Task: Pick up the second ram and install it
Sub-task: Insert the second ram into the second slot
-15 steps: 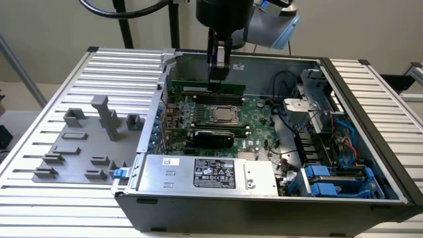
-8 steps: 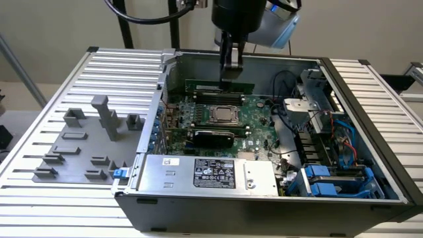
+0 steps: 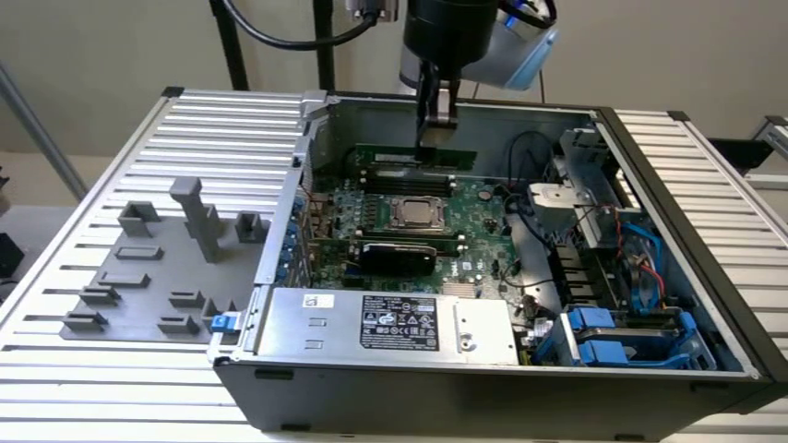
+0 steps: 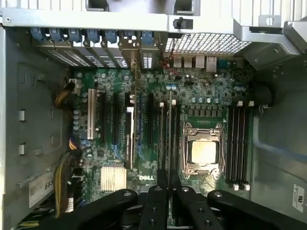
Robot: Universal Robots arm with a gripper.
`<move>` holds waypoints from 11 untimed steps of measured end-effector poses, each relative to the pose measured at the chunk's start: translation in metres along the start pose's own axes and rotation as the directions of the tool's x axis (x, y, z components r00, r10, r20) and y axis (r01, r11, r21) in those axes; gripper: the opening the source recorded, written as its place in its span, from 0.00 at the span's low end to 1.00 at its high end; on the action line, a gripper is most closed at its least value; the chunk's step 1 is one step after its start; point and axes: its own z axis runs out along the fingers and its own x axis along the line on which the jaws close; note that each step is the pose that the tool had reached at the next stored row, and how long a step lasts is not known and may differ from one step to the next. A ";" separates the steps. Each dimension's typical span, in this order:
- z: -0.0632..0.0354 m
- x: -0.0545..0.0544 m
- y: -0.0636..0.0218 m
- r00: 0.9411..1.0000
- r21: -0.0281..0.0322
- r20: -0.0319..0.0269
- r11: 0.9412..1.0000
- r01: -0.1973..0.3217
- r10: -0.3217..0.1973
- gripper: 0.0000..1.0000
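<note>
Evidently we have the pincer [image 3: 431,137] clamped narrowly on the second ram [image 3: 412,155], which hangs directly beneath it, long axis parallel to the memory slots [image 4: 238,146] beside the CPU socket [image 4: 204,152].

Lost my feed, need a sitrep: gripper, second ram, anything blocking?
Gripper shut on second ram. Ram on edge beside the CPU socket, seating unclear. Nothing seen blocking.
</note>
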 end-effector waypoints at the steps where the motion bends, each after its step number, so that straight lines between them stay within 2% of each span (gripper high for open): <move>1: 0.0019 -0.003 -0.0001 1.000 0.000 0.000 1.000 0.000 0.000 0.00; 11: 0.0210 -0.032 -0.0004 1.000 0.000 0.000 1.000 0.000 0.000 0.00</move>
